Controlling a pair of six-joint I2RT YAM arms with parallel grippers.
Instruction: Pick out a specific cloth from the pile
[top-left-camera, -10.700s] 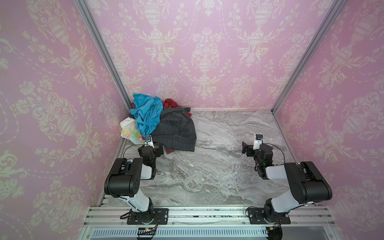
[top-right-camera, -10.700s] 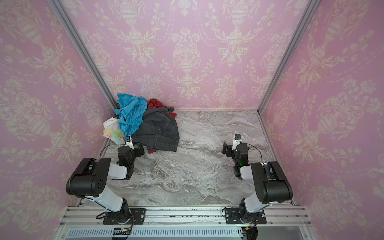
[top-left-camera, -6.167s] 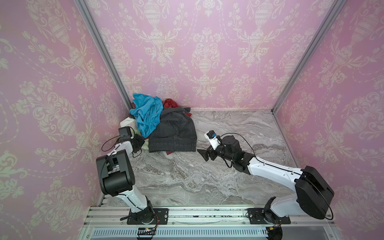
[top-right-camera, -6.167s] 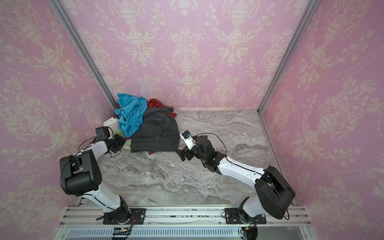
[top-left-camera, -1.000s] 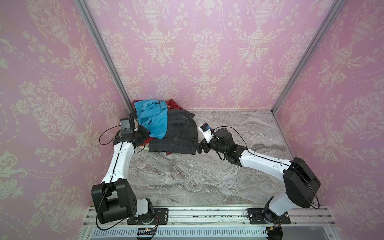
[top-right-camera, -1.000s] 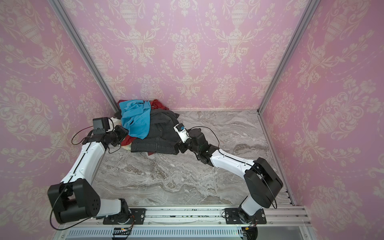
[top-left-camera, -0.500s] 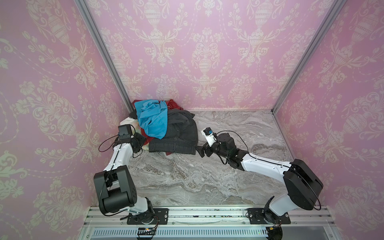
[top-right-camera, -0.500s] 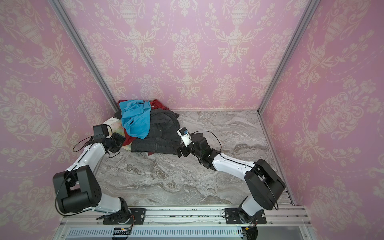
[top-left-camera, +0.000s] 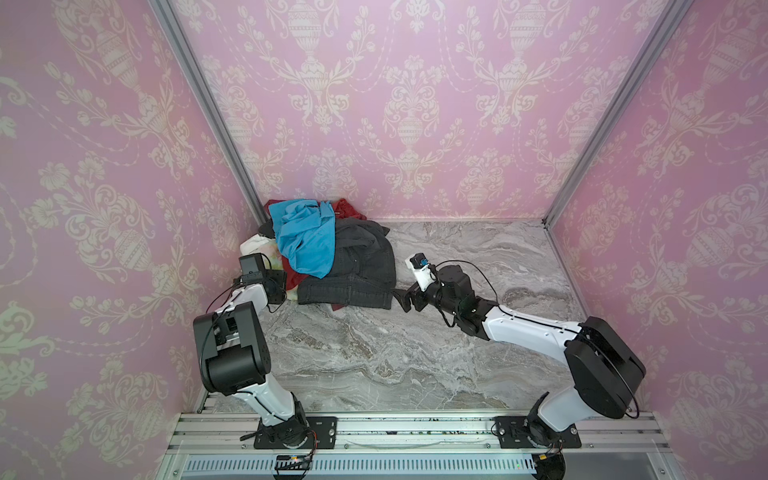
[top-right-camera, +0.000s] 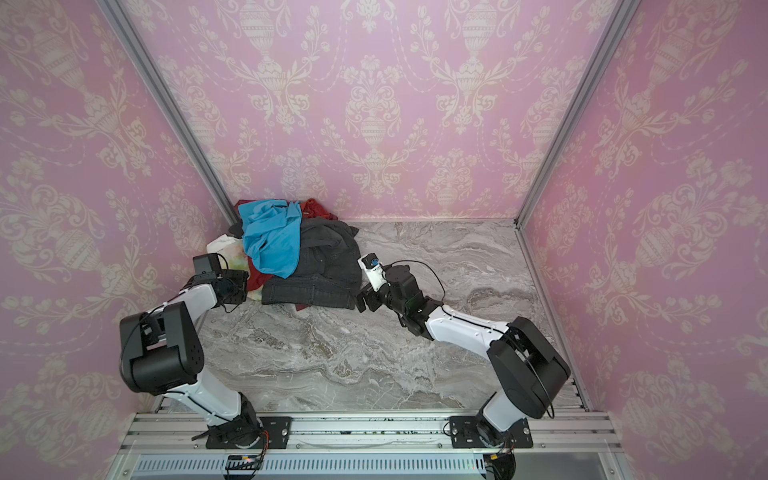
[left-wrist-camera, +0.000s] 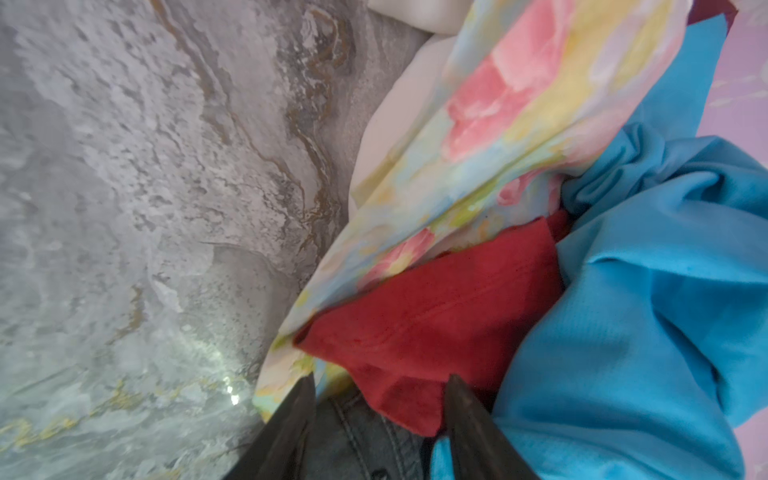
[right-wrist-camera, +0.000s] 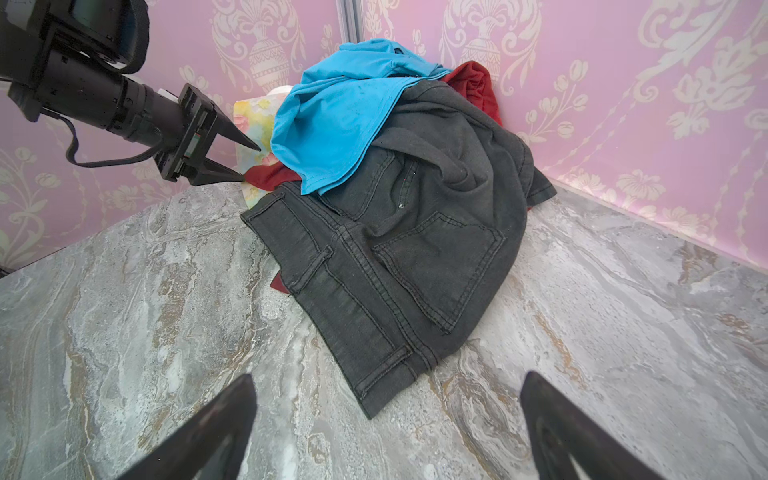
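L gripper (right-wrist-camera: 252, 164) agape at red cloth (left-wrist-camera: 436, 316) edge, contact unclear

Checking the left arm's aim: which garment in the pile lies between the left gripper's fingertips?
The bright red cloth: its matte corner pokes out between the pastel floral fabric and the blue shirt, beside the dark grey jeans.

Left arm (top-left-camera: 249, 297): elbow folded sharply, forearm reaching forward and outward on its own side. Left gripper (right-wrist-camera: 251, 164): jaws partly parted, tips apart, pointing down at a slant. Right arm (top-left-camera: 523, 332): stretched long and low, reaching across the middle. Right gripper (right-wrist-camera: 386, 376): jaws spread wide, nothing between them.
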